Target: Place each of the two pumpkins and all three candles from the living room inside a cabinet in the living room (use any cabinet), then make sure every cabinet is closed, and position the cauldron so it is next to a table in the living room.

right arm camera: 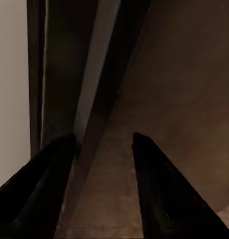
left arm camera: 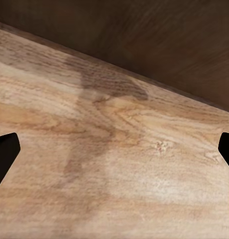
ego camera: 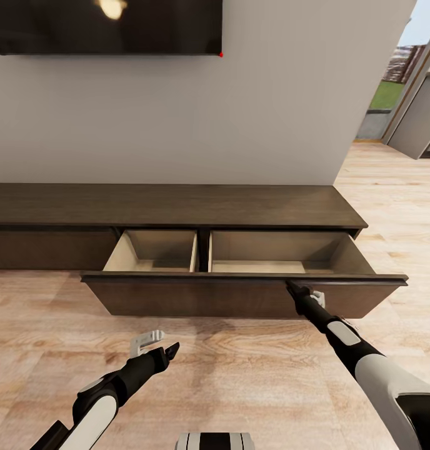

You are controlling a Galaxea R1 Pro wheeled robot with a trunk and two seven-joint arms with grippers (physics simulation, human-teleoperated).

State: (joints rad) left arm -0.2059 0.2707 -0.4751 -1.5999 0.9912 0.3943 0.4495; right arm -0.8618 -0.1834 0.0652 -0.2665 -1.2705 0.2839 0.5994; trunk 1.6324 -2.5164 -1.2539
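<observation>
The long dark-brown cabinet (ego camera: 177, 205) stands against the grey wall. Its wide drawer is pulled out, and two pale tan compartments (ego camera: 154, 251) show inside. My right gripper (ego camera: 291, 286) sits on the top edge of the drawer front (ego camera: 209, 299), toward its right end. In the right wrist view its fingers (right arm camera: 159, 194) straddle that edge, with the gripper (right arm camera: 104, 142) partly open, not clamped on the panel (right arm camera: 184, 99). My left gripper (ego camera: 171, 349) hangs open over the wooden floor in front of the drawer. Its fingertips (left arm camera: 4, 154) are spread wide and hold nothing, and the drawer front (left arm camera: 144, 35) lies just beyond.
A dark television (ego camera: 109, 25) hangs on the wall above the cabinet. Light wooden floor (ego camera: 240, 375) stretches in front of and to the right of the unit. A doorway to the outside (ego camera: 399, 87) opens at the far right. My base (ego camera: 215, 440) shows at the lower edge.
</observation>
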